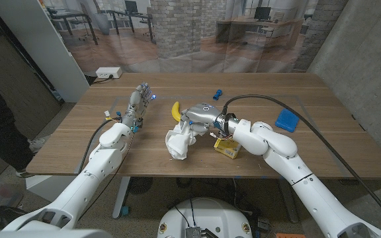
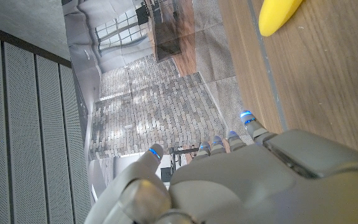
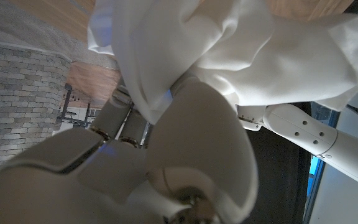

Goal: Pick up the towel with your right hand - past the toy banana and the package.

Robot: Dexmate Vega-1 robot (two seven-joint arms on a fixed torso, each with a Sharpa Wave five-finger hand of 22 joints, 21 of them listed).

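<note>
Nearest, the towel (image 1: 180, 141) hangs bunched from the right hand (image 1: 200, 119), whose fingers clamp its folds, just off the surface (image 1: 296, 152). Lifting seems underway; next, raise it clear. Beyond lies the banana; to the towel's right, the package (image 1: 227, 147). The left hand (image 1: 137, 104) stands empty, fingers apart.

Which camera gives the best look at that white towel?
The head view: the whole towel hangs crumpled from the right robot hand near the toy banana. The right wrist view shows only close folds; the left wrist view shows the banana instead.
</note>
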